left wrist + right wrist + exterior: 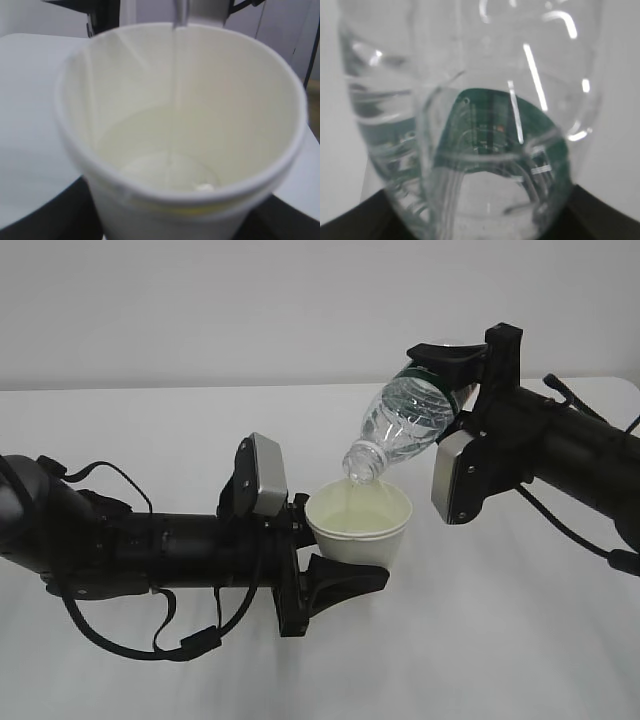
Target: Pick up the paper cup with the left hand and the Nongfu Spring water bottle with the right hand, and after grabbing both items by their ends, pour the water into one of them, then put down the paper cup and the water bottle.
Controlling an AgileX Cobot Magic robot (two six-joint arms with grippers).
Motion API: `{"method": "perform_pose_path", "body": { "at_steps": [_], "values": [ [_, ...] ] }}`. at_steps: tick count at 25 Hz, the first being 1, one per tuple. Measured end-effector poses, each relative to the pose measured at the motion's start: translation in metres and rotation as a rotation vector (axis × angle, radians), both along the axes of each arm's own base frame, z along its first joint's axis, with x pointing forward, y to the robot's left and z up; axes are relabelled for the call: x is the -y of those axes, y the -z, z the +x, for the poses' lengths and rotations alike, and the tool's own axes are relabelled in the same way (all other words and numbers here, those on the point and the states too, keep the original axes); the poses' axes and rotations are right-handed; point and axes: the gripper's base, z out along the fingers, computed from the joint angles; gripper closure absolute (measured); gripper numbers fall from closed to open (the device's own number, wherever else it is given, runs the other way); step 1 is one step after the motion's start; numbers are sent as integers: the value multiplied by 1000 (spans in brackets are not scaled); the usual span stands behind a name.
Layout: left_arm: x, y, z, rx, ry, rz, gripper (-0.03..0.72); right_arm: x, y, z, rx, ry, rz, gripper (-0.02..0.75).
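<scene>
My left hand's gripper (325, 545) is shut on the off-white paper cup (358, 528), held upright above the table. My right hand's gripper (455, 380) is shut on the base end of the Nongfu Spring water bottle (400, 425), which is tilted mouth-down to the left, its open neck right over the cup's rim. A thin stream of water (176, 75) falls into the paper cup (180, 140), and water (167, 167) pools at its bottom. In the right wrist view the water bottle (470, 125) fills the frame, its green label seen through the clear plastic.
The white table (500, 640) spreads under both arms with nothing else on it. A plain pale wall stands behind. The black left arm (120, 540) lies low across the left side, and the right arm (570, 455) reaches in from the right.
</scene>
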Motion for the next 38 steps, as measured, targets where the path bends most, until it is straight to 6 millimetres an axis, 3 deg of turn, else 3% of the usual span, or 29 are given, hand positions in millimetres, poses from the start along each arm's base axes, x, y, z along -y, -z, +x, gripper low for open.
{"method": "perform_pose_path", "body": {
  "at_steps": [38],
  "values": [
    [0, 0, 0, 0, 0, 0, 238, 0, -1, 0, 10, -2, -3, 290]
  ]
}}
